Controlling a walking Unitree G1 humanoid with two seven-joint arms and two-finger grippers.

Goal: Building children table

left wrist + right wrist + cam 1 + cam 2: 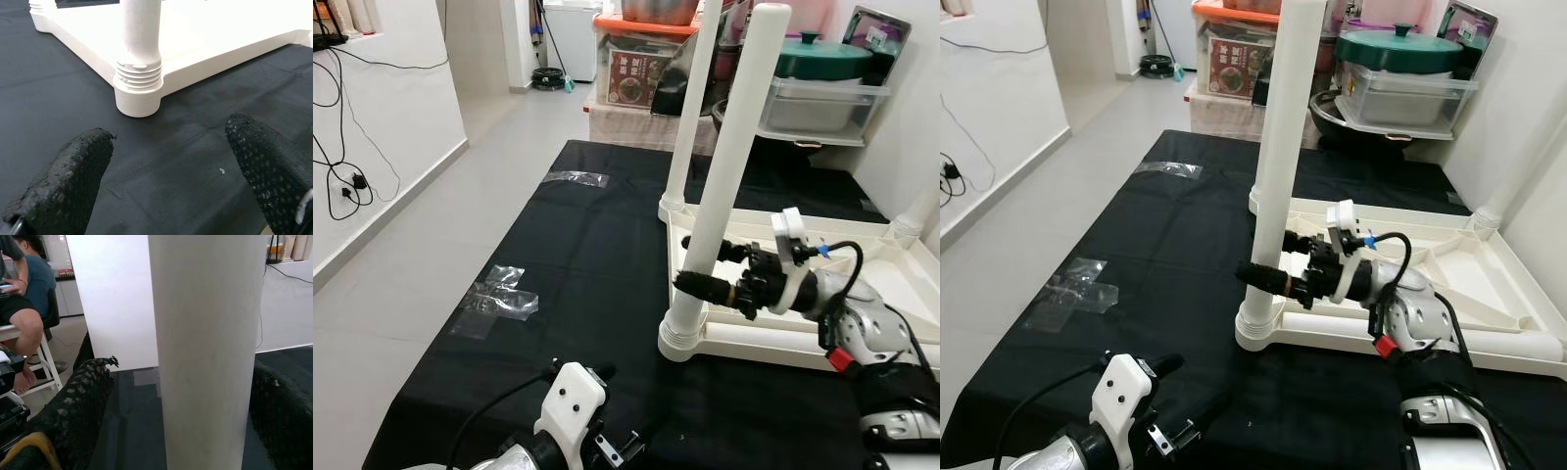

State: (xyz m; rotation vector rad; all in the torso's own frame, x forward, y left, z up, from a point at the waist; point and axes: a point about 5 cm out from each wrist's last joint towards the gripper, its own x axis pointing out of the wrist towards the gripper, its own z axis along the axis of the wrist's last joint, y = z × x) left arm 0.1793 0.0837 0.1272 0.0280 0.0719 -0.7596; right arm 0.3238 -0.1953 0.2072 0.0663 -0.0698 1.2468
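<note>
The tabletop (862,284) is laid upside down on a black cloth (597,245), toward the cloth's right side, with its underside facing up. A white leg (729,166) is stood upright in the near-left corner socket (138,88), its long axis vertical and leaning slightly right toward the top. A second leg (690,108) is stood in the far-left corner, and a third leg (920,211) is seen at the far-right corner.

The right gripper (703,269) is held level at the near leg's lower part, one finger on each side of it. In the right wrist view the leg is seen between the two fingers (73,416), with a clear gap at the left finger, so it is not gripped. A seated person (22,293) is shown in that view, beyond the leg.

The left gripper (166,181) is held low over the cloth's near edge, its fingers spread wide with nothing between them. In the left wrist view the socket's threaded collar is shown just ahead.

Open cloth is left to the left of the tabletop, marked by tape patches (499,294). Storage boxes (641,69) and a green pot (822,59) are placed beyond the far edge.
</note>
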